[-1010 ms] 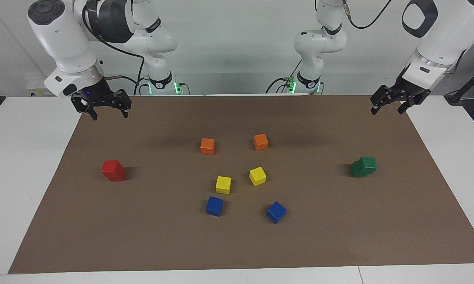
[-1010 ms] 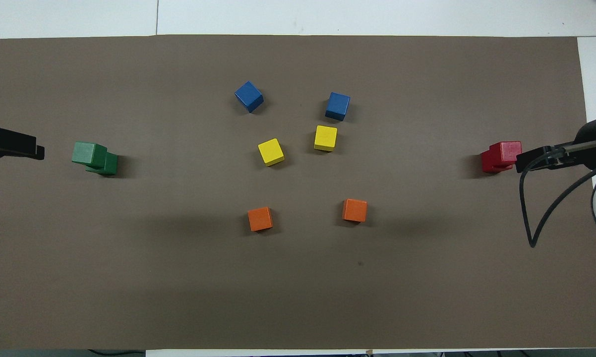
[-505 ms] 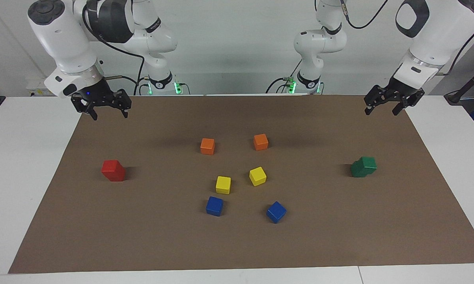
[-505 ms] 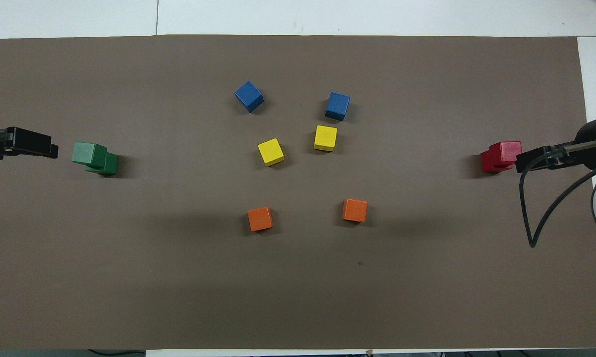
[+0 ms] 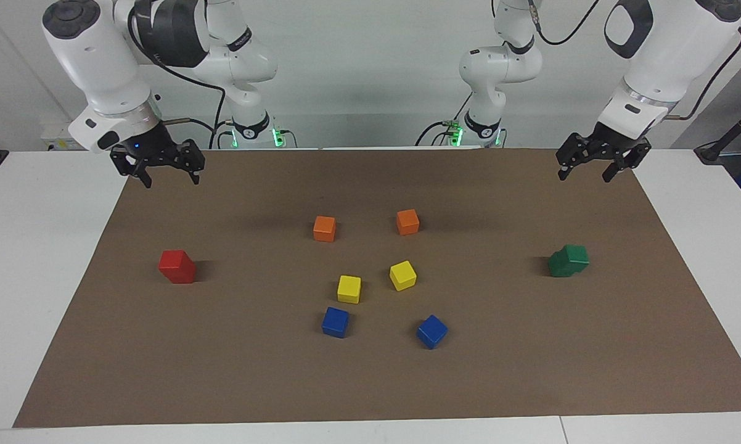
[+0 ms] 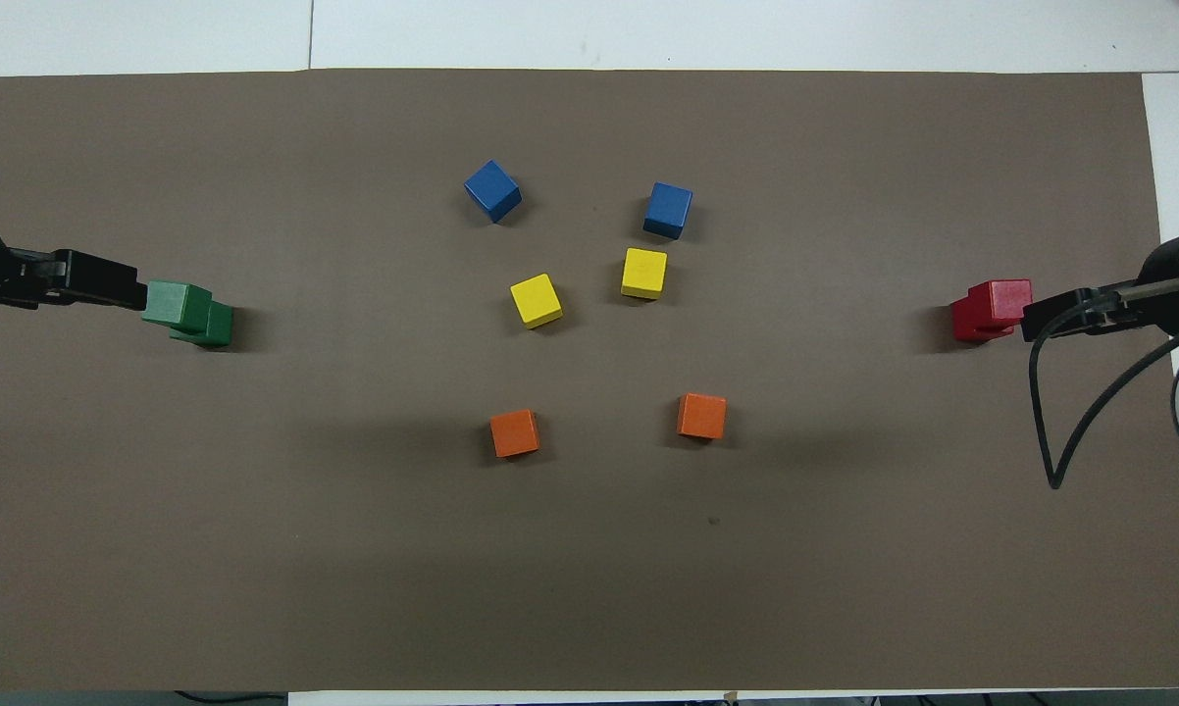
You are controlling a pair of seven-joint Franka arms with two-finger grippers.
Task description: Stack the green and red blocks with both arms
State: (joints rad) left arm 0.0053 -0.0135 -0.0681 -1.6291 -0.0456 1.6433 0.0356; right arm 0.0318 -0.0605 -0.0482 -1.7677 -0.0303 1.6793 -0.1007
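Two dark green blocks (image 5: 568, 260) stand stacked, the upper one offset, at the left arm's end of the brown mat (image 5: 531, 376); the stack also shows in the overhead view (image 6: 170, 302). Two red blocks (image 5: 177, 266) stand stacked at the right arm's end, and they show in the overhead view too (image 6: 999, 299). My left gripper (image 5: 583, 176) is open and empty, raised over the mat beside the green stack; from above it (image 6: 99, 291) reaches the stack's edge. My right gripper (image 5: 172, 180) is open and empty, raised over the mat beside the red stack (image 6: 1060, 316).
In the middle of the mat (image 6: 845, 588) lie two orange cubes (image 5: 324, 228) (image 5: 407, 222), two yellow cubes (image 5: 349, 288) (image 5: 402, 275) and two blue cubes (image 5: 335, 322) (image 5: 431, 331). White table surface surrounds the mat.
My left gripper has moved in over the mat toward the green stack, staying open. The right gripper and all the blocks have not moved.
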